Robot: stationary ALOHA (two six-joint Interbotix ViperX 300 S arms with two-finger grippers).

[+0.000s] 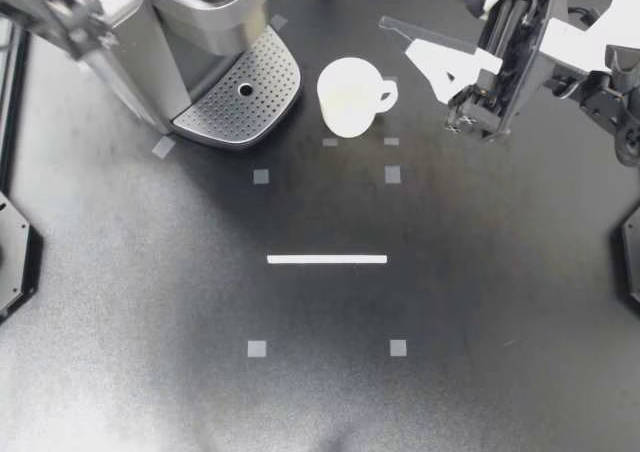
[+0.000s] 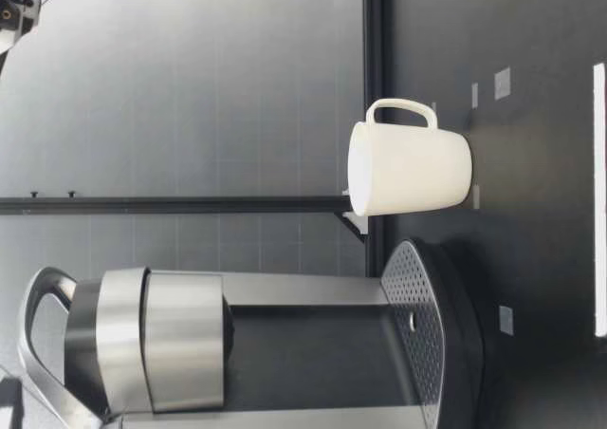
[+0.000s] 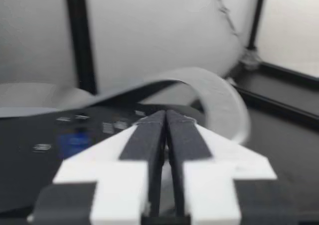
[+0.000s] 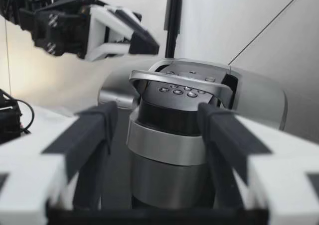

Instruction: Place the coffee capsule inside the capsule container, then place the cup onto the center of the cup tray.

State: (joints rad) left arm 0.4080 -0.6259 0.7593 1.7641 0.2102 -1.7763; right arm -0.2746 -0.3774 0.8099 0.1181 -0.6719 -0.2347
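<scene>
No capsule shows anywhere, so I judge the cup to be the step in hand. The white cup (image 1: 348, 97) stands upright on the counter (image 1: 320, 402), just beside the coffee machine's (image 1: 150, 32) perforated cup tray (image 1: 225, 112), handle turned toward my right gripper (image 1: 395, 0), whose fingers are spread wide and hold nothing. My left gripper (image 3: 165, 123), fingers pressed together and empty, hovers over the machine's top. Best to pinch the cup's rim by the handle, lift clear of the tray's lip, and set it down centred on the grille
</scene>
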